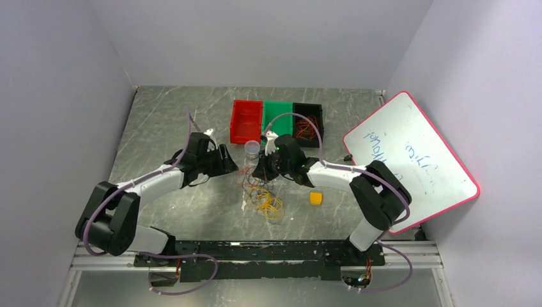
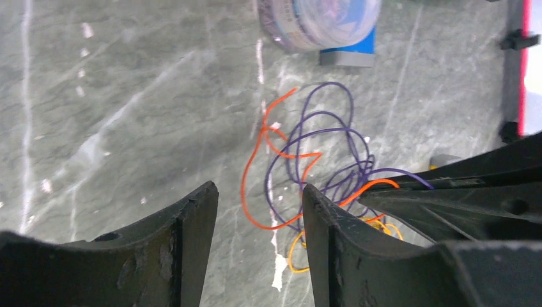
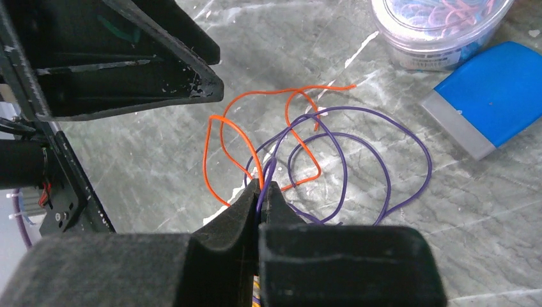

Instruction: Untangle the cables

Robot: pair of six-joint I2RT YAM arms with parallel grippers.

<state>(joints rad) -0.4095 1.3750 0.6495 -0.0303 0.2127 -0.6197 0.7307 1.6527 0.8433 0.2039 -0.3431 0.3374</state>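
Looking through the right wrist camera, I see the right end effector [image 3: 261, 192] pinched tight on a hair-thin dark purple cable [image 3: 383, 147] — the strand runs up between its two black fingers. A thin red-orange cable [image 3: 211, 144] loops across the purple coils just ahead of the fingertips, both lying on the grey marbled worktop [image 3: 160, 160].

The left end effector [image 2: 259, 214] hangs with its jaws part-way apart and grips nothing. Beyond its fingers the purple and red-orange loops cross, and a yellow-orange cable [image 2: 289, 252] curls beside the right-hand finger.

From above, the tangle of thin looping cables [image 1: 268, 203] sits mid-worktop, between the two end effectors and reaching toward the near edge. Just beyond it stands a clear round plastic tub [image 1: 253, 148] — coloured bands inside — with a flat blue piece [image 3: 492, 96] beside it. Red [image 1: 247, 120], green [image 1: 277, 115] and black plastic bins [image 1: 307, 121] stand in a row farther back.
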